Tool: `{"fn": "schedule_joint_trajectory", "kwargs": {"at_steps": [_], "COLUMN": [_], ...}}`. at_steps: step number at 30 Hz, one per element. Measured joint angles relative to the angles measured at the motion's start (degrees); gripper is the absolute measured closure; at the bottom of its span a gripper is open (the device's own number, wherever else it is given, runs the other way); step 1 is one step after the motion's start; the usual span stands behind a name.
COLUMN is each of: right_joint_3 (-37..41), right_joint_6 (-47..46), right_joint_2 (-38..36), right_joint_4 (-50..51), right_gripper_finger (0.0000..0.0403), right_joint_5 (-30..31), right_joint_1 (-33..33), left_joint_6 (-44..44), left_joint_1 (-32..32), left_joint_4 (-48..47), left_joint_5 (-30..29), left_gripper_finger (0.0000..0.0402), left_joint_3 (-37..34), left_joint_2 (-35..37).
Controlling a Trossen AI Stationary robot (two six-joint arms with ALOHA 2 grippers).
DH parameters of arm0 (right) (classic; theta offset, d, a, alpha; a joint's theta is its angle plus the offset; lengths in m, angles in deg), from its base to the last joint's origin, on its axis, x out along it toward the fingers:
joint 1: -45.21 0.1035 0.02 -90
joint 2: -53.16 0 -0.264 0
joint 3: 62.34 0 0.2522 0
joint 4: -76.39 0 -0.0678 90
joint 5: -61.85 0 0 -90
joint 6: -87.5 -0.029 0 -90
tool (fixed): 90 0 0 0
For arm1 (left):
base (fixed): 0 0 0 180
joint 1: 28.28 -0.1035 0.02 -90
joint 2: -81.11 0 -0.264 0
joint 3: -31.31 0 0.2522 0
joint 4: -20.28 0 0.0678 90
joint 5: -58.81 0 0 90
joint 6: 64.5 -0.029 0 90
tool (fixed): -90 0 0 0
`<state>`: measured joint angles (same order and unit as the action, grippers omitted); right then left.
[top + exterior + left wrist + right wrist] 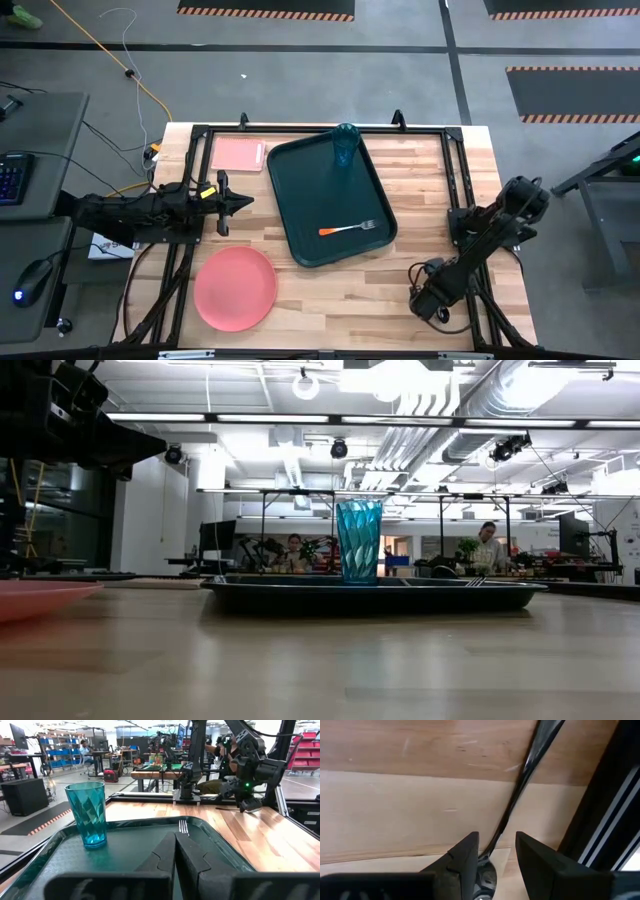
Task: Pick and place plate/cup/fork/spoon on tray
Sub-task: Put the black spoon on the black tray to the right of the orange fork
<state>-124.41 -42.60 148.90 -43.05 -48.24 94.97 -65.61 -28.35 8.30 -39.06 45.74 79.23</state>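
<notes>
The dark green tray (300,190) lies mid-table. The teal cup (345,148) stands upright at its far end, and the orange-handled fork (348,229) lies near its near right corner. The pink plate (235,287) lies flat on the table, near left of the tray. My left gripper (247,202) is shut and empty, just left of the tray, pointing at it (175,847). My right gripper (432,300) is at the near right, pointing down. It is open (497,840), its fingers on either side of the dark spoon (517,790), where handle meets bowl, on the wood.
A flat pink rectangle (238,154) lies at the far left of the table, beside the tray. A black frame (320,130) runs along the table's far edge and sides. People sit at desks in the room beyond (488,548).
</notes>
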Motion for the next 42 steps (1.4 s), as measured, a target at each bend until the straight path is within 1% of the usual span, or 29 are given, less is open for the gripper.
{"fn": "schedule_joint_trajectory", "kwargs": {"at_steps": [4,8,12,20,25,27,34,36,38,42], "right_joint_3": [-0.1,0.1,0.1,0.1,0.1,0.0,-0.1,-0.1,0.0,1.6], "right_joint_6": [1.8,3.9,5.6,12.5,15.9,16.1,11.9,12.0,11.8,10.2], "right_joint_2": [0.8,0.7,0.7,0.2,-0.2,-0.3,-0.3,-0.3,-0.3,-0.4], "right_joint_4": [-0.7,-1.9,-3.2,-7.2,-8.5,-8.5,-8.5,-8.5,-8.3,-8.9], "right_gripper_finger": [0.0276,0.0277,0.0277,0.0277,0.0277,0.0277,0.0278,0.0285,0.0301,0.0352], "right_joint_5": [0.1,1.8,2.0,2.7,5.5,6.5,7.1,7.6,7.8,7.9], "right_joint_1": [-0.1,0.0,0.0,-0.6,-1.0,-1.1,-2.1,-2.1,-2.1,-2.2], "left_joint_6": [0.0,0.0,0.0,0.0,0.0,0.0,0.0,0.0,0.0,0.0], "left_joint_1": [0.0,0.0,0.0,0.0,0.0,0.0,0.0,0.0,0.0,0.0], "left_joint_4": [0.0,0.0,0.0,0.0,0.0,0.0,0.0,0.0,0.0,0.0], "left_joint_5": [0.0,0.0,0.0,0.0,0.0,0.0,0.0,0.0,0.0,0.0], "left_gripper_finger": [0.0401,0.0401,0.0401,0.0401,0.0401,0.0401,0.0401,0.0401,0.0401,0.0401], "left_joint_3": [0.0,0.0,0.0,0.0,0.0,0.0,0.0,0.0,0.0,0.0], "left_joint_2": [0.0,0.0,0.0,0.0,0.0,0.0,0.0,0.0,0.0,0.0]}}
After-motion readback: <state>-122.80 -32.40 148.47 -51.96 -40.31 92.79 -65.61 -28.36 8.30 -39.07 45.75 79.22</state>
